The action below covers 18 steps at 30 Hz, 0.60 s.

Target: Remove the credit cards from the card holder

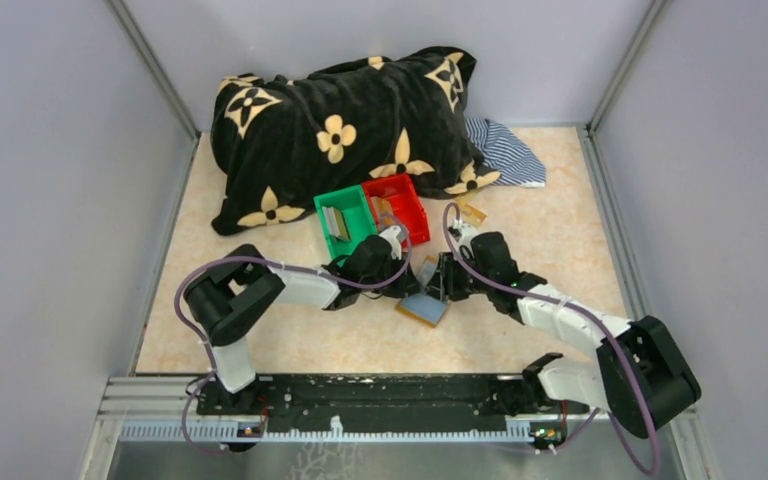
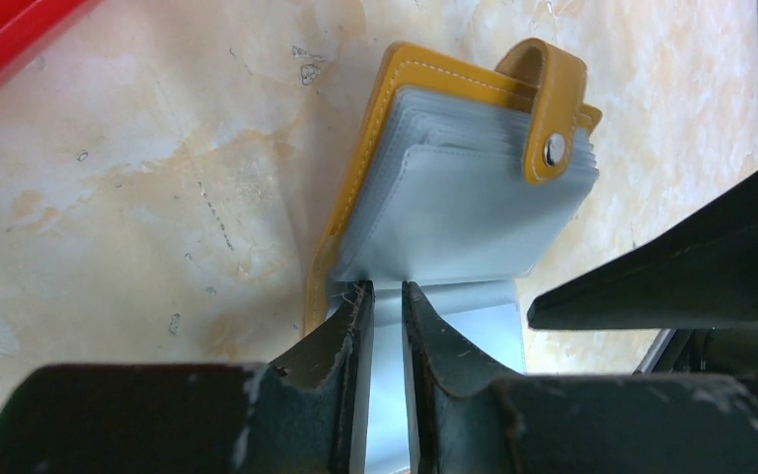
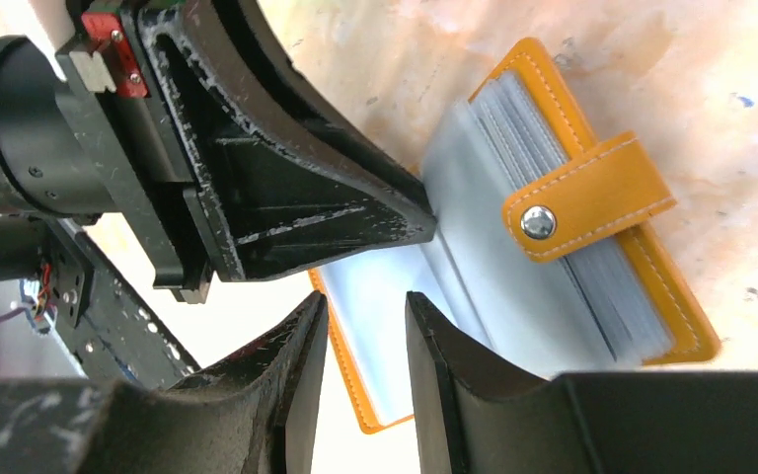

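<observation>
1. My left end effector sits just on the arm-base side of the green bin, a little to its right. Its jaws are almost together with a thin gap. The tips rest at the fold of the grey pockets, and I cannot tell whether they pinch a pocket or only press on it.
2. The green bin stands on the counter with a grey slab inside that I cannot identify. A black flowered pillow lies directly behind it.
3. A red bin touches the green bin's right side and holds a small tan piece.
4. The card holder lies open on the counter, further toward the arm bases than the green bin and to its right, between my two end effectors. Its tan cover faces down. One grey flap lies flat, the rest of the pocket stack stands raised, and the strap tab with its snap stud wraps over that stack.
5. My right end effector is right of the green bin, at the holder's flat flap. Its jaws stand clearly apart and I see the flap face-on through the gap, with nothing caught between them.
6. A small tan card lies flat on the counter right of the green bin, just past the red bin.
7. A striped cloth lies behind and far right of the green bin.
</observation>
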Motion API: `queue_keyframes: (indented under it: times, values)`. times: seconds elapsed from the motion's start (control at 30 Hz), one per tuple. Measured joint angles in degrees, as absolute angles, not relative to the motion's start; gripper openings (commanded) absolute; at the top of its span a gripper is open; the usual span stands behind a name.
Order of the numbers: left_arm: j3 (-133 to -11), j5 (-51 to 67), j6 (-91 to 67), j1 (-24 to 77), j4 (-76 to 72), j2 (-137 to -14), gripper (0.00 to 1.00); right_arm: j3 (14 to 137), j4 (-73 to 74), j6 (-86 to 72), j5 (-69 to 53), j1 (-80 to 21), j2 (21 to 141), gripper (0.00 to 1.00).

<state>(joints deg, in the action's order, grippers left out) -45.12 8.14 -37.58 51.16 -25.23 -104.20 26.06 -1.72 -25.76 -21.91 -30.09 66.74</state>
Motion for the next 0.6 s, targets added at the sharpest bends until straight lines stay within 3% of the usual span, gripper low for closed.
queue_keyframes:
  times: [0.6]
  values:
    - [-43.59, 8.23, -37.95, 51.09, -27.92, -104.22, 0.23, 30.94, 3.44, -22.09, -17.1, -24.51, 68.51, 0.36]
